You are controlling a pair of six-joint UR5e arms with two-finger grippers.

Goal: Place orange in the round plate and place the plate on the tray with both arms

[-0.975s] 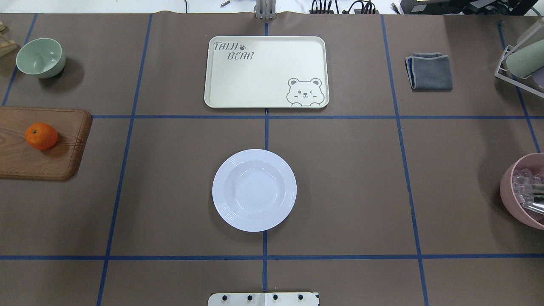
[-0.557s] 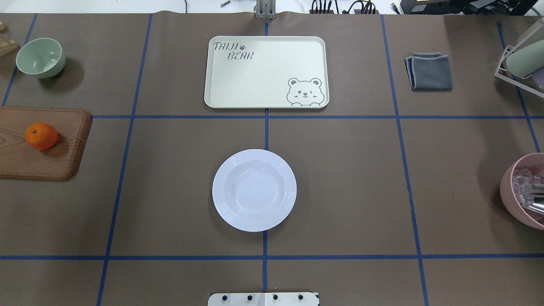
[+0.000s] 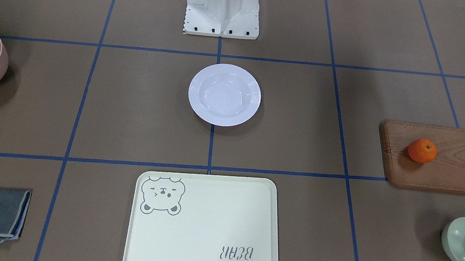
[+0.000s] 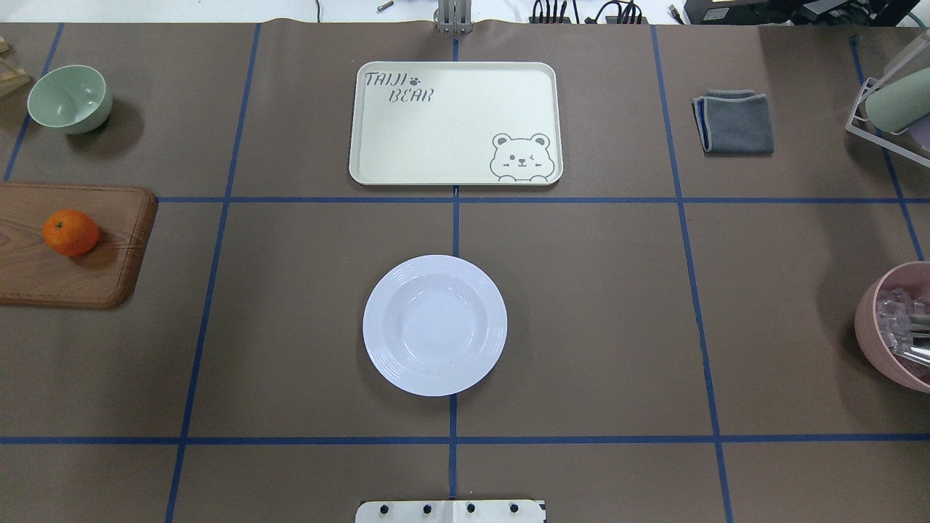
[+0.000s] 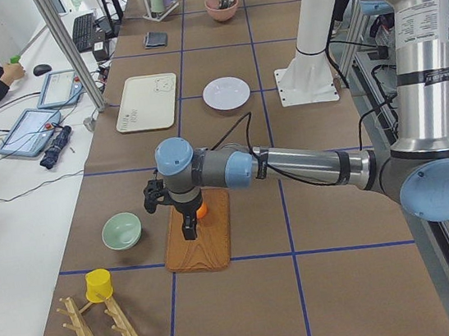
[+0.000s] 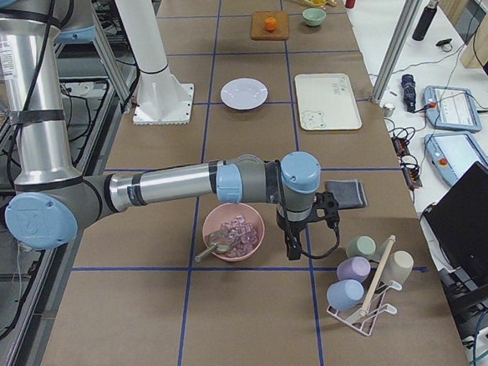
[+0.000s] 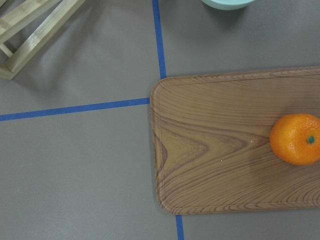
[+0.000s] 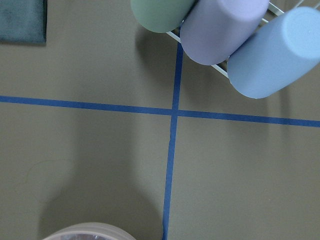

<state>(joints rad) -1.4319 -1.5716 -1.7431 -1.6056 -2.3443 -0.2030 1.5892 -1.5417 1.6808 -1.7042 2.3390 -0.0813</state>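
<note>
The orange [image 4: 70,232] [image 3: 422,150] lies on a brown wooden board [image 4: 43,280] at the table's left end. The white round plate [image 4: 434,325] [image 3: 224,94] stands empty at the table's middle. Beyond it lies the cream tray [image 4: 455,123] [image 3: 204,226], also empty. My left gripper [image 5: 188,229] shows only in the exterior left view, hanging over the board right beside the orange [image 5: 203,210]; whether it is open or shut I cannot tell. The left wrist view holds the orange [image 7: 296,139] at its right edge. My right gripper [image 6: 294,246] hangs beside the pink bowl; I cannot tell whether it is open or shut.
A pale green bowl [image 4: 70,98] stands beyond the board. A folded grey cloth [image 4: 735,122] lies at the far right. A pink bowl [image 4: 894,327] with clear pieces sits at the right edge, a rack of cups [image 6: 364,279] near it. A person sits at the exterior left view's far left.
</note>
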